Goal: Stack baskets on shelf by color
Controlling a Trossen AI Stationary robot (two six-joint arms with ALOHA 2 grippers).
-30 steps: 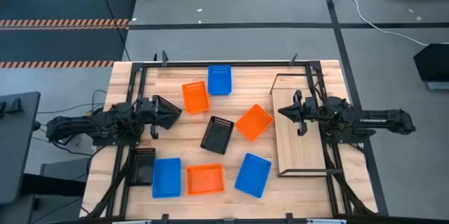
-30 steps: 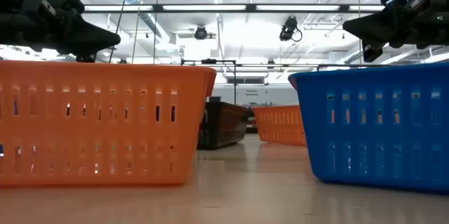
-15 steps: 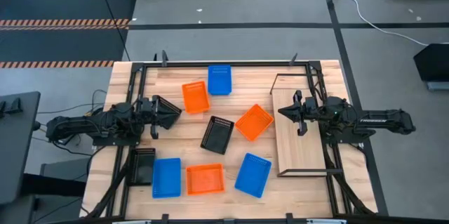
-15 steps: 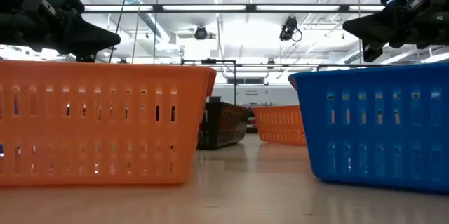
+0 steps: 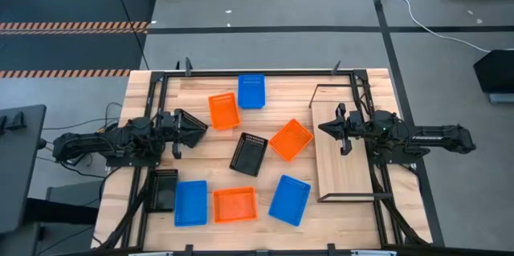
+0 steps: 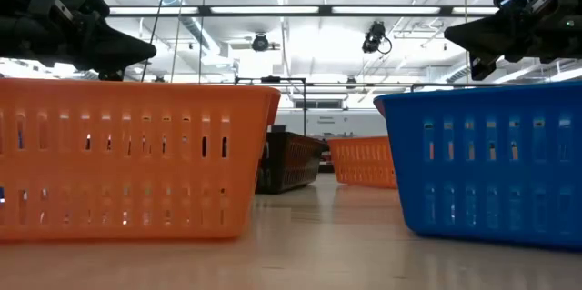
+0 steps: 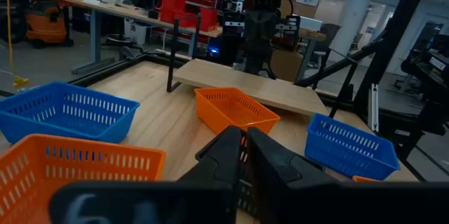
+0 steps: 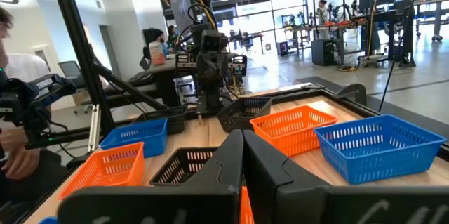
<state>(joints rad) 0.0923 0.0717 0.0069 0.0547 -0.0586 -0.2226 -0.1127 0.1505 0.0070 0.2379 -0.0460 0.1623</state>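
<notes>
High view: bare shelf (image 5: 344, 148) hugs table's (image 5: 136, 95) right edge.

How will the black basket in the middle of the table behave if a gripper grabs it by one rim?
The black basket looks like thin perforated plastic, so it is probably light and fairly stiff, though a rim may flex under a pinch. It is shallow and flat-bottomed, so it should not roll. Held by one edge it may tilt. On the smooth wooden table it would likely slide if nudged.
</notes>
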